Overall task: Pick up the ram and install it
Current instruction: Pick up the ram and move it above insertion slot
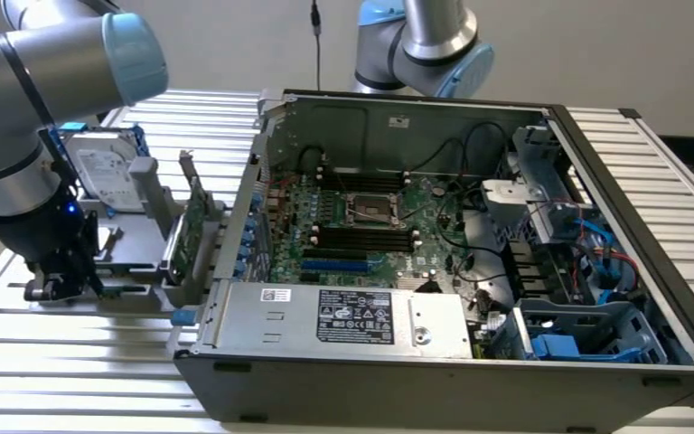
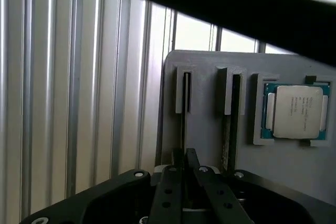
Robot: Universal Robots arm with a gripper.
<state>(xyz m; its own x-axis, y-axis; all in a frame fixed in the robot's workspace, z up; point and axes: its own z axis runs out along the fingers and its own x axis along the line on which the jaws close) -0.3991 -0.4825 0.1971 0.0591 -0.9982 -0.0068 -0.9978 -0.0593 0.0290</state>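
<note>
The slatted bench (image 1: pixel 82 362) carries an open computer case (image 1: pixel 444 389), well apart from the pincer (image 2: pixel 185 156), and the work for now is all at the grey holder (image 2: pixel 205 103) directly under it. There the ram (image 2: pixel 184 129) stands on edge in a narrow slot, not yet lifted, with its near end between the fingers (image 2: pixel 170 187). The pincer has narrowed onto that thin edge and looks clamped on the ram, flat faces against the pads. To do this pick well, the grip should probably sit square across the board and not skewed – any tilt would likely wedge the stick against the slot walls. A straight pull along the slot, without twisting, seems safest. A second stick (image 2: pixel 227 129) stands in the next slot just beside the pincer, so there is little room to drift that way. A processor chip (image 2: pixel 296 109) lies further off, clear of the grip.
</note>
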